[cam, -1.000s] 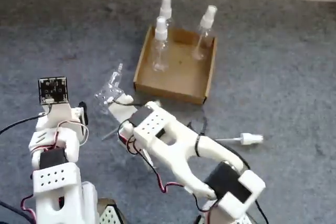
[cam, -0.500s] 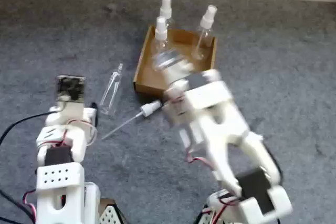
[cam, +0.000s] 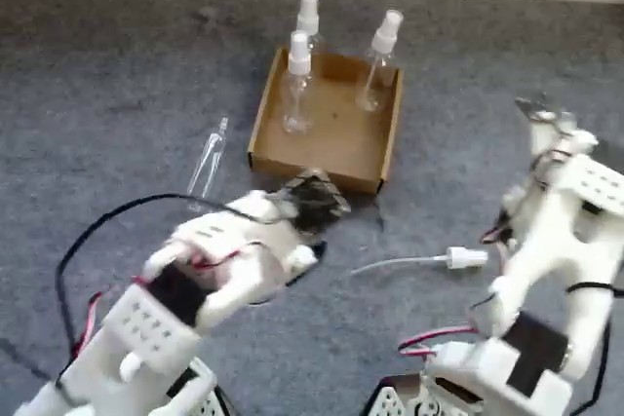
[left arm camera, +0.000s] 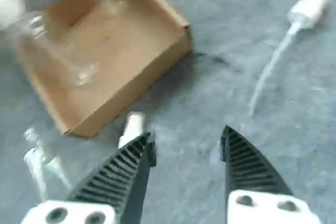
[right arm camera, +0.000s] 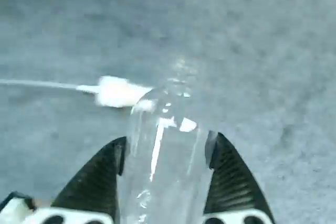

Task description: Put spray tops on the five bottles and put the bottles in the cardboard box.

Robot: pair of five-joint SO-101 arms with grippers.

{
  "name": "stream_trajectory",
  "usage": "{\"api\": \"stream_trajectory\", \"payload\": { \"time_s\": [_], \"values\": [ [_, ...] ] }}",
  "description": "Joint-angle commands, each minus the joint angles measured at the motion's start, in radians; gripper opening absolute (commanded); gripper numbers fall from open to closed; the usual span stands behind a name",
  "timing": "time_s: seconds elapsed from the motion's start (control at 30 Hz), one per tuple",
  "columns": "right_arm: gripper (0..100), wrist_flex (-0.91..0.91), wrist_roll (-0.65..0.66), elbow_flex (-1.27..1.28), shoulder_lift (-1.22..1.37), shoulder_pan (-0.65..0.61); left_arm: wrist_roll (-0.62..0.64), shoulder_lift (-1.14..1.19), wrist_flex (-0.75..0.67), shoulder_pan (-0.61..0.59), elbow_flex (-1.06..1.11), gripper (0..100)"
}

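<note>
Right wrist view puts the right end effector (right arm camera: 168, 141) front and centre, clamped on a clear bottle (right arm camera: 164, 116). Its black ribbed fingers press both sides, and the bottle's far end reaches past the tips. Just beyond that end, a loose spray top (right arm camera: 118, 92) lies on the grey desk (right arm camera: 252, 35), its thin dip tube trailing away.

The left end effector (left arm camera: 186, 142) is partly open, with nothing between its fingers, low over the desk. Close ahead of one fingertip, a second spray top (left arm camera: 131, 125) lies just beside the near wall of the cardboard box (left arm camera: 136, 94). Farther ahead, inside the box, two capped bottles (cam: 297, 85) stand upright. A third capped bottle (cam: 308, 17) stands at the box's far edge; whether it is inside or just behind cannot be told. Off to one side of this end effector, near the box's outer wall, a bare bottle (cam: 207, 165) lies flat on the desk.
</note>
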Motion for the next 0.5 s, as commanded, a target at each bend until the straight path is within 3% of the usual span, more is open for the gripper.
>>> {"api": "stream_trajectory", "payload": {
  "time_s": [0.0, 0.17, 0.47],
  "values": [
    [0.4, -0.139, 0.021, -0.054, 0.048, 0.127, -0.009, 0.242, 0.002, 0.099, -0.163, 16],
    [0.4, -0.277, 0.048, -0.054, 0.116, 0.232, -0.012, 0.621, 0.002, 0.197, -0.45, 16],
    [0.4, -0.346, 0.098, -0.053, 0.203, 0.321, -0.087, 1.219, 0.009, 0.311, -1.004, 16]
  ]
}}
